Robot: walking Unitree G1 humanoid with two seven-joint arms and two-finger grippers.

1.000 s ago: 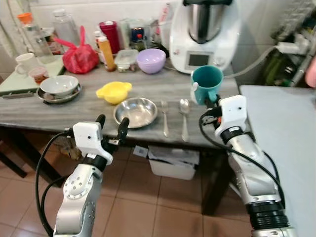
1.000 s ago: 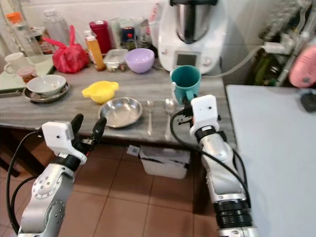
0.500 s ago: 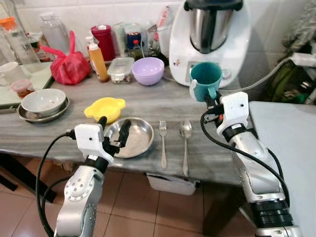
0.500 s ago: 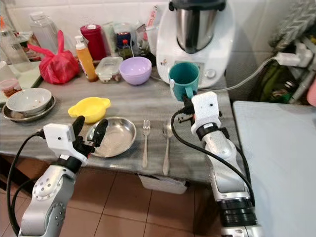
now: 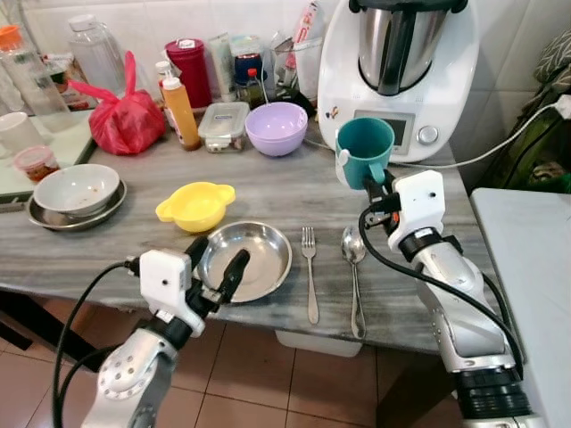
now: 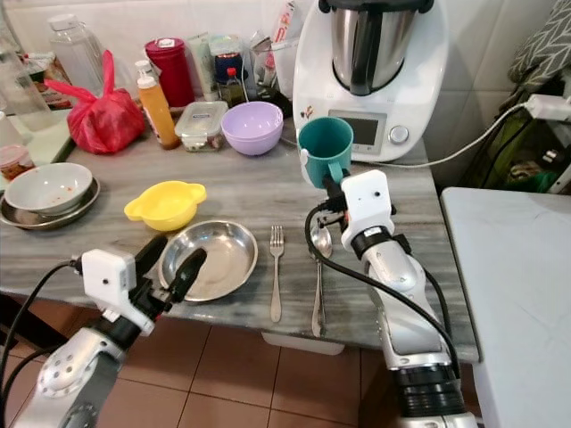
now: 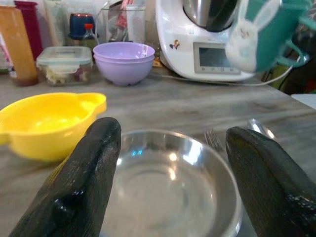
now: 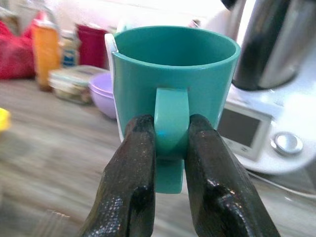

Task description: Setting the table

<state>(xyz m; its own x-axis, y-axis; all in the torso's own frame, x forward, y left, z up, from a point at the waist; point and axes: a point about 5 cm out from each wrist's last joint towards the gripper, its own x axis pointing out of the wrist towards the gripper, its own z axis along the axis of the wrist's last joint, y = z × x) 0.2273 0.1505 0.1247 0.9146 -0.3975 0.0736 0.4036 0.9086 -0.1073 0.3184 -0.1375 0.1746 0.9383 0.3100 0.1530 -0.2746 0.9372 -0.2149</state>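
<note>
While clamped by its handle between the 2 fingers of the right gripper (image 8: 170, 148), hung upright in the air at centre right of the frame, above the grey table (image 5: 107, 254) and just in front of the white kitchen machine (image 5: 401, 71): the teal cup (image 5: 366, 152). Lay already set at lower centre: 1 steel plate (image 5: 245, 260), 1 fork (image 5: 310, 267) beside it, 1 spoon (image 5: 354, 263) beside that. Hovered at the plate's near rim with fingers spread wide and nothing held: the left gripper (image 5: 217, 264). Looked like the cup-placing step; probably called for lowering the cup onto bare table beyond the spoon, then letting go.
</note>
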